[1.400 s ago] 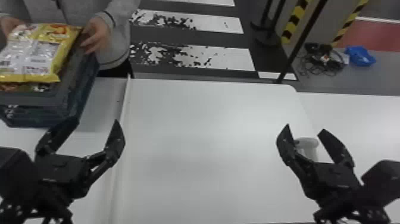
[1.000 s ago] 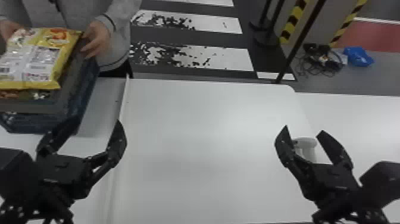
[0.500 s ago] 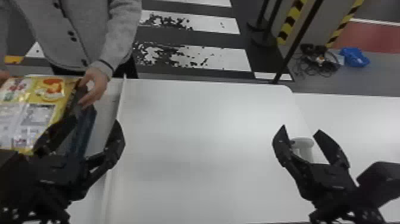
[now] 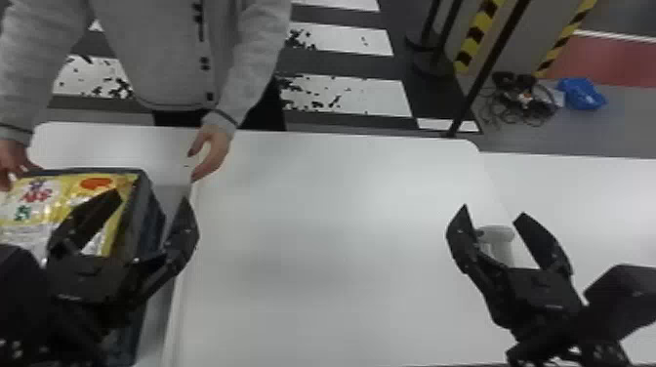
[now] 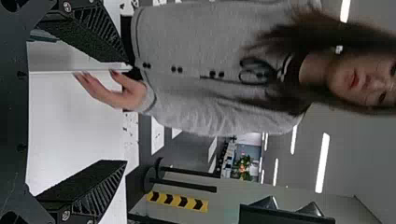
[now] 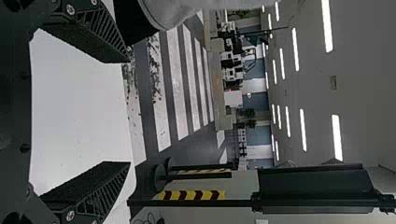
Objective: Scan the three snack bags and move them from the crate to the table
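Head view: the crate (image 4: 147, 214) stands beside the desk's (image 4: 341, 214) left edge, presumably to leave the middle for scanning. One snack bag (image 4: 51, 200) lies flat at its top, probably an easy first pick; others cannot be counted. One hand (image 4: 13, 158) is at the crate's far corner, likely settling it; a second hand (image 4: 214, 149) is near the desk's far edge. The left tool (image 4: 151, 197) and right tool (image 4: 493, 211) hang open, the latter near a probable scanner (image 4: 499, 239).

Left wrist view: fingers apart, evidently ready to grasp.

Right wrist view: fingers likewise apart.
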